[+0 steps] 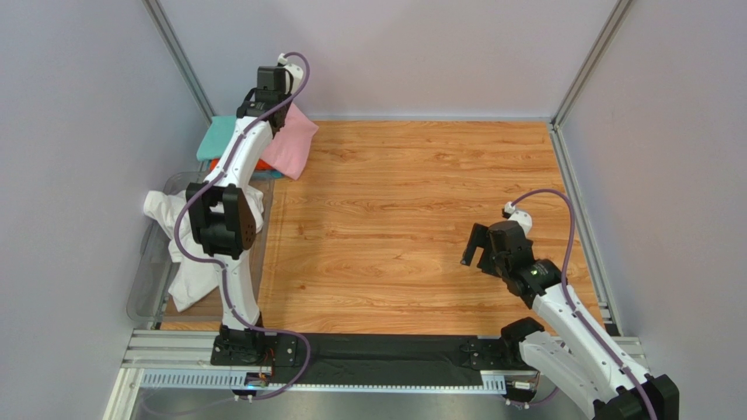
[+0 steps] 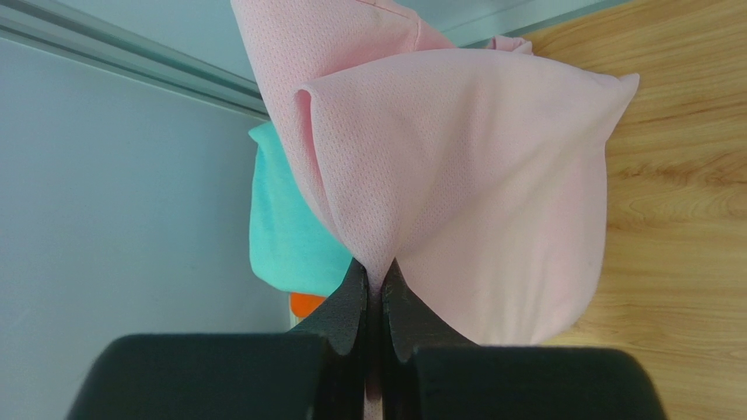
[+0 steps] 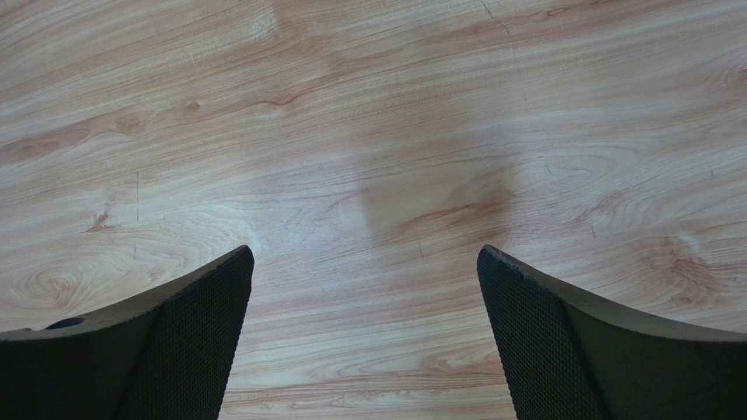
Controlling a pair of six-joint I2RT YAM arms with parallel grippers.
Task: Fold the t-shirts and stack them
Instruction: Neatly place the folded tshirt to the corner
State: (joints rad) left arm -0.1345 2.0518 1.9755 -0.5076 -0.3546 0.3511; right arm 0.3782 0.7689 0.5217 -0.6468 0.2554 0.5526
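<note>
The folded light pink t-shirt (image 1: 294, 142) hangs at the table's far left corner, over a stack with a teal t-shirt (image 1: 216, 140), an orange one (image 2: 306, 304) and a sliver of blue (image 1: 273, 175). My left gripper (image 1: 273, 112) is shut on the pink t-shirt's (image 2: 473, 184) edge, with cloth pinched between the fingertips (image 2: 351, 297); the teal shirt (image 2: 285, 227) shows behind it. The white t-shirt (image 1: 188, 236) lies crumpled in a clear bin at the left. My right gripper (image 1: 478, 249) is open and empty above bare wood (image 3: 368, 175) at the right.
The clear plastic bin (image 1: 149, 280) sits along the table's left edge. Grey walls with metal frame posts (image 1: 180, 61) close in the table on three sides. The wooden tabletop (image 1: 403, 219) spans the middle.
</note>
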